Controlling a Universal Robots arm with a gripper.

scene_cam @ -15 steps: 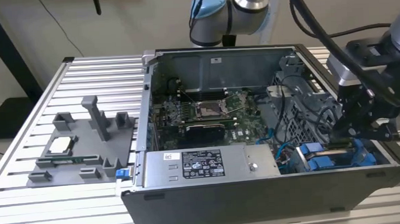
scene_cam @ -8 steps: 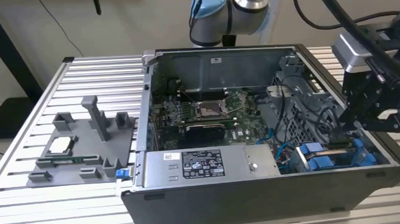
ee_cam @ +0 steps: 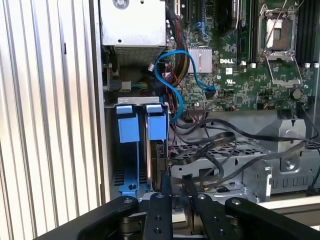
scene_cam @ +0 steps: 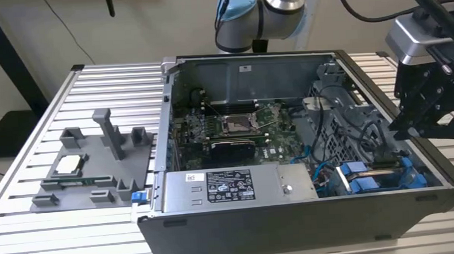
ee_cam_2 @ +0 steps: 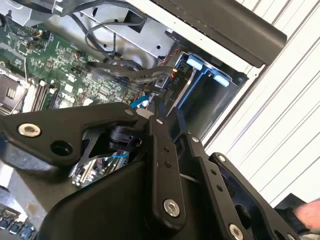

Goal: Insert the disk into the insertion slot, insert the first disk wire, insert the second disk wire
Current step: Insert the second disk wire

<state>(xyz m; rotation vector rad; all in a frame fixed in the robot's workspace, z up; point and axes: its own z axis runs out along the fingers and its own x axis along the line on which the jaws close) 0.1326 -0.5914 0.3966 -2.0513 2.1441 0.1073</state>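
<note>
In the first wrist view the black hand (ee_cam: 176,182) is closest to the camera. It hangs just over the edge of the open computer case (ee_cam: 280,200). The hand is open just a little, and I see nothing held in it.

Just past the hand is the disk (ee_cam: 155,150). It stands on its edge in its blue frame, down in the slot at the corner of the case. A second blue frame (ee_cam: 129,130) stands right beside it, touching or almost touching. Black wires (ee_cam: 220,137) lie in loops over the metal cage next to the disk. One bundle ends close to the hand.

A little farther in, a thin blue wire (ee_cam: 167,85) makes a loop from the blue frames up to the green board (ee_cam: 240,80). Beside it sits the grey power box (ee_cam: 132,25).

In the second wrist view the hand (ee_cam_2: 167,127) points toward the same corner. The blue wire's end (ee_cam_2: 140,102) is near its tip.

In the exterior view the hand (scene_cam: 422,133) is on the exterior view's right, above the side wall of the case (scene_cam: 293,233). The blue frames (scene_cam: 367,175) are low in the corner below it. The power box (scene_cam: 229,187) with its white sticker lies along the front. The case rests on a desk (scene_cam: 32,233) of silver slats. On the exterior view's left, right next to the case, a grey tray (scene_cam: 91,173) holds small parts. Far back, the robot arm (scene_cam: 264,16) rises behind the case.
</note>
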